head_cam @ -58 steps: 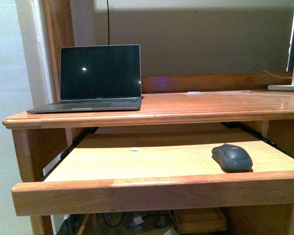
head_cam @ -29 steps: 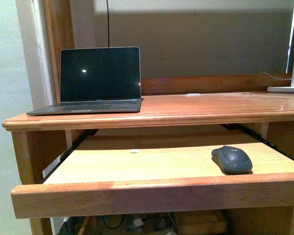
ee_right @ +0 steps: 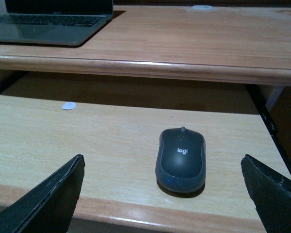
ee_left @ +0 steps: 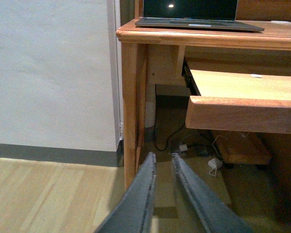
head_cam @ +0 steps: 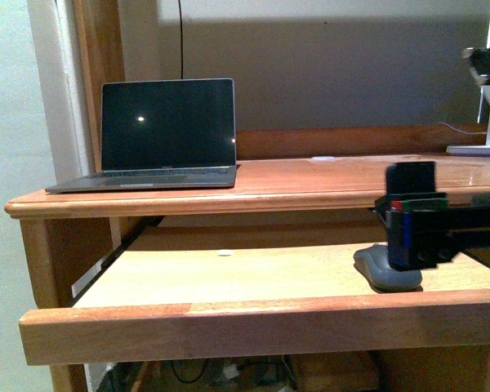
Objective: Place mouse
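Observation:
The dark grey mouse (ee_right: 181,158) lies on the pull-out keyboard shelf (ee_right: 87,141) near its front edge, with its logo facing up. In the front view the mouse (head_cam: 376,271) sits at the shelf's right and is partly covered by my right gripper (head_cam: 412,220), which hangs just in front of and above it. My right gripper (ee_right: 161,158) is open wide and empty, one finger on each side of the mouse, not touching it. My left gripper (ee_left: 163,155) is shut and empty, low above the floor beside the desk's left leg.
An open laptop (head_cam: 165,131) stands on the desk top (head_cam: 327,175) at the left, above the shelf. A small white dot (head_cam: 223,251) lies on the shelf. A white object (head_cam: 478,147) stands at the far right. Cables (ee_left: 184,145) lie under the desk.
My right gripper has come into the front view from the right and now hangs in front of the mouse. The mouse has not moved.

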`<act>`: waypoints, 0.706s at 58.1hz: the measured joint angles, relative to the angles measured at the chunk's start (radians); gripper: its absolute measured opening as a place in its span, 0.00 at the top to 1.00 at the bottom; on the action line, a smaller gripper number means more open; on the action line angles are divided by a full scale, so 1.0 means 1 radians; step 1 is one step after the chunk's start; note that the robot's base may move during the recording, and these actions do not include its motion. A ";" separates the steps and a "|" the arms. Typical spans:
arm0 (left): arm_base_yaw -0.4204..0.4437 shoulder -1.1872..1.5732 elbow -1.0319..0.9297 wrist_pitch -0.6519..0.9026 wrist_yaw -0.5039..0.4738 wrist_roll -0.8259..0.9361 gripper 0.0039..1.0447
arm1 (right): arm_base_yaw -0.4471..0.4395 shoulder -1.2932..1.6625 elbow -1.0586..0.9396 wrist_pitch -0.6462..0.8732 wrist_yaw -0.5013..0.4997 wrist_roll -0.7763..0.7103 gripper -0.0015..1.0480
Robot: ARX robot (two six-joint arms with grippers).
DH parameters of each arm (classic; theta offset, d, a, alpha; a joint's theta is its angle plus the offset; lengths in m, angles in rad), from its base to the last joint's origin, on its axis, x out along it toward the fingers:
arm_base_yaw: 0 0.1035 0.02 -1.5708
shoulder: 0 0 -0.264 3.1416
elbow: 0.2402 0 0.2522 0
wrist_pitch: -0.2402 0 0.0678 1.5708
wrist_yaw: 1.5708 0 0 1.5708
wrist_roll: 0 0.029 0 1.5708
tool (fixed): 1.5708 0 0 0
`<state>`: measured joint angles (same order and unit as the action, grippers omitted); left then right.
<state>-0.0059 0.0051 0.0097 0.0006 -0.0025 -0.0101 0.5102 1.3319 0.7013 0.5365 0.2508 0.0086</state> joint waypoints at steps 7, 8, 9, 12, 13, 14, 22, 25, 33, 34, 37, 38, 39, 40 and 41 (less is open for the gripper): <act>0.000 0.000 0.000 0.000 0.000 0.000 0.59 | 0.028 0.095 0.089 -0.065 0.047 -0.059 0.07; 0.000 0.000 0.000 0.000 0.000 0.000 0.56 | 0.031 0.109 0.101 -0.074 0.058 -0.069 0.07; 0.000 0.000 0.000 0.000 0.000 0.000 0.51 | 0.034 0.125 0.113 -0.082 0.066 -0.078 0.07; 0.000 0.000 0.000 0.000 0.000 0.000 0.39 | 0.038 0.187 0.166 -0.132 0.093 -0.092 0.07; 0.000 0.000 0.000 0.000 0.000 0.000 0.35 | 0.039 0.202 0.180 -0.147 0.098 -0.093 0.07; 0.000 0.000 0.000 0.000 0.000 0.000 0.30 | 0.038 0.217 0.195 -0.161 0.105 -0.094 0.07; 0.000 0.000 0.000 0.000 0.000 0.002 0.06 | 0.036 0.325 0.338 -0.271 0.146 -0.089 0.07; 0.000 0.000 0.000 0.000 0.000 0.002 0.08 | 0.036 0.356 0.388 -0.306 0.151 -0.084 0.07; 0.000 0.000 0.000 0.000 0.000 0.002 0.07 | 0.036 0.417 0.466 -0.368 0.176 -0.084 0.07; 0.000 0.000 0.000 0.000 0.000 0.002 0.07 | 0.036 0.421 0.469 -0.373 0.177 -0.084 0.07; 0.000 0.000 0.000 0.000 0.000 0.002 0.07 | 0.035 0.436 0.481 -0.391 0.187 -0.085 0.07; 0.000 0.000 0.000 0.000 0.000 0.002 0.07 | 0.035 0.439 0.483 -0.394 0.190 -0.085 0.07; 0.000 0.000 0.000 0.000 0.000 0.002 0.07 | 0.035 0.445 0.486 -0.399 0.196 -0.085 0.07; 0.000 0.000 0.000 0.000 0.000 0.002 0.07 | 0.034 0.448 0.488 -0.402 0.199 -0.085 0.07; 0.000 0.000 0.000 0.000 0.000 0.002 0.07 | 0.034 0.454 0.491 -0.407 0.203 -0.085 0.07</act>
<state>-0.0059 0.0051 0.0097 0.0006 -0.0021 -0.0078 0.5438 1.7859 1.1919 0.1291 0.4538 -0.0761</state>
